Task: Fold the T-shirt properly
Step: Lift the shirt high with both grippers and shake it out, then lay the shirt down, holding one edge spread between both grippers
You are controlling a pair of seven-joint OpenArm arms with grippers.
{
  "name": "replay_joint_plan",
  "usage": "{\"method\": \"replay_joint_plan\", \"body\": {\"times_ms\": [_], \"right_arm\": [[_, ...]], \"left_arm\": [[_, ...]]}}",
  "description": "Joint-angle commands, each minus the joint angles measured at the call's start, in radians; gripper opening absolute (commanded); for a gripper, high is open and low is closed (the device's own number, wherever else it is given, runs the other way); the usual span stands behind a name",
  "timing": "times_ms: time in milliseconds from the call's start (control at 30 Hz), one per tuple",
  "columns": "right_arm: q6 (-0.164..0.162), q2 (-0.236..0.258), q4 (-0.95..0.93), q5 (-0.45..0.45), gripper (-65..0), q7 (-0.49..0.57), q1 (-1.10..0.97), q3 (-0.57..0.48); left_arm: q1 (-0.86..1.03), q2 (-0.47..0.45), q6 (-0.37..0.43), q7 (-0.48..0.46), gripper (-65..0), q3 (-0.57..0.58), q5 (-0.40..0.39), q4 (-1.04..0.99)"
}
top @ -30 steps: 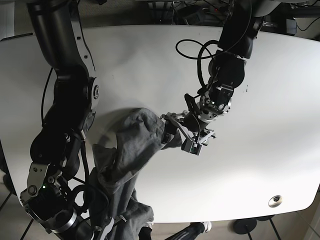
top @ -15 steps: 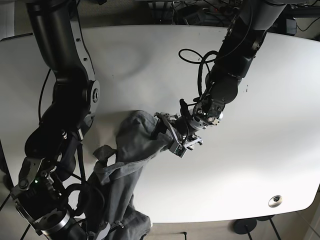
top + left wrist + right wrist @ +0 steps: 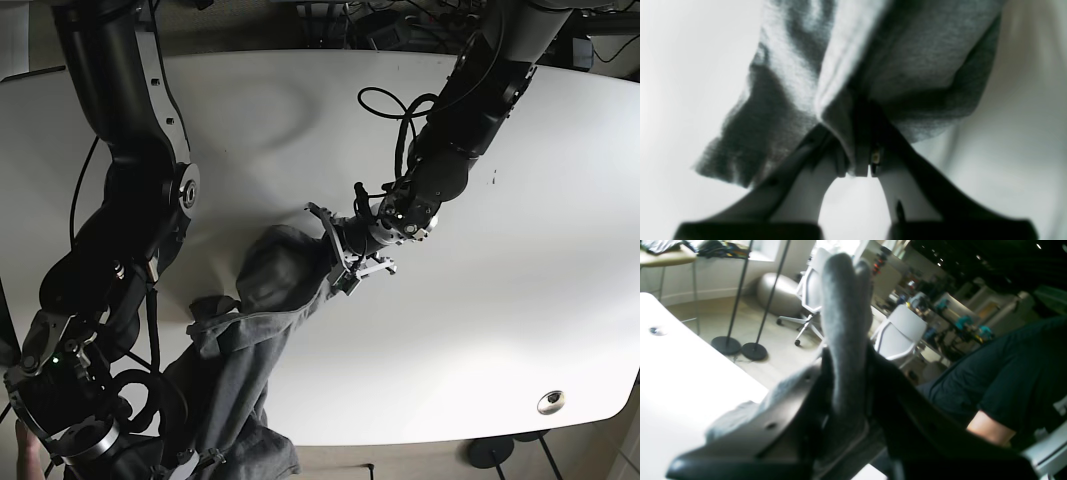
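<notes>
The grey T-shirt (image 3: 255, 330) is stretched between the two arms, running from mid-table down to the near edge and spilling over it. Up at the centre of the white table (image 3: 500, 330), the left gripper (image 3: 340, 262) has its jaws closed tight on a fold of the fabric, and the left wrist view shows it plainly: the left gripper (image 3: 860, 166) has both fingers pinched together with a bunched edge of the T-shirt (image 3: 873, 60) caught between them, cloth fanning out beyond the tips over the pale tabletop. Down at the lower left of the base view, the right gripper (image 3: 190, 455) is raised high above the table, with the shirt hanging in a heap around it. The right wrist view settles the grip: the right gripper (image 3: 843, 400) is clamped on a thick roll of the T-shirt (image 3: 843, 306), which stands up out of the jaws. Behind it sit a white office chair (image 3: 900, 333), two black stand bases (image 3: 740, 348) on the floor, and a person in dark clothes (image 3: 1000, 380) at the right. The table (image 3: 680, 373) corner shows at the left
</notes>
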Motion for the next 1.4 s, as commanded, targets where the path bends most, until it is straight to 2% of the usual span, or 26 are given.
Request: {"method": "replay_joint_plan", "body": {"times_ms": [33, 100, 200, 233, 333, 400, 533, 700, 833, 900, 933, 1033, 1133, 1233, 1333, 1400], "right_arm": [[-0.009, 0.007, -0.032, 0.007, -62.8, 0.030, 0.046, 0.012], [-0.009, 0.027, -0.071, 0.007, -62.8, 0.030, 0.046, 0.030], [-0.009, 0.076, -0.173, 0.015, -62.6, 0.039, 0.049, 0.053], [-0.009, 0.082, -0.212, 0.016, -62.6, 0.051, 0.065, 0.058], [-0.009, 0.089, -0.313, 0.005, -62.6, 0.137, 0.083, 0.070], [-0.009, 0.119, -0.381, 0.005, -62.6, 0.162, 0.114, 0.081], [-0.028, 0.153, -0.537, 0.015, -62.6, 0.222, 0.190, 0.081], [-0.072, 0.161, -0.680, 0.013, -62.6, 0.294, 0.279, 0.079], [-0.094, 0.165, -0.801, 0.007, -62.6, 0.369, 0.337, 0.081], [-0.118, 0.188, -0.847, 0.016, -62.6, 0.394, 0.337, 0.081], [-0.120, 0.193, -0.862, 0.016, -62.6, 0.397, 0.337, 0.084], [-0.121, 0.202, -0.865, 0.016, -62.6, 0.397, 0.337, 0.086], [-0.121, 0.222, -0.847, 0.018, -62.6, 0.391, 0.318, 0.095], [-0.121, 0.222, -0.772, 0.018, -62.6, 0.386, 0.194, 0.170], [-0.115, 0.222, -0.652, 0.018, -62.6, 0.323, 0.045, 0.181], [-0.115, 0.213, -0.543, 0.018, -62.6, 0.320, -0.086, 0.227]], "left_arm": [[-0.029, -0.034, 0.006, -0.021, -65.0, -0.081, -0.009, 0.102], [0.011, -0.037, 0.005, 0.015, -65.0, -0.171, -0.008, 0.197], [0.032, -0.037, 0.003, 0.165, -65.0, -0.343, -0.002, 0.385], [0.032, -0.047, 0.003, 0.187, -65.0, -0.374, -0.002, 0.415], [0.026, -0.082, 0.003, 0.196, -65.0, -0.445, -0.008, 0.473], [0.014, -0.103, 0.003, 0.197, -65.0, -0.506, -0.008, 0.482], [-0.106, -0.160, 0.002, 0.283, -65.0, -0.669, -0.008, 0.476], [-0.250, -0.249, 0.002, 0.332, -65.0, -0.721, -0.008, 0.473], [-0.378, -0.326, 0.002, 0.337, -65.0, -0.730, -0.008, 0.450], [-0.428, -0.358, 0.002, 0.337, -65.0, -0.731, -0.009, 0.407], [-0.450, -0.373, 0.002, 0.337, -65.0, -0.731, -0.009, 0.399], [-0.456, -0.404, 0.002, 0.337, -65.0, -0.739, -0.011, 0.401], [-0.371, -0.404, -0.008, 0.337, -65.0, -0.820, -0.011, 0.405], [-0.264, -0.398, -0.097, 0.337, -65.0, -0.932, -0.011, 0.405], [-0.126, -0.398, -0.118, 0.337, -65.0, -1.015, -0.011, 0.461], [-0.046, -0.384, -0.120, 0.337, -65.0, -1.051, -0.011, 0.494]]}}
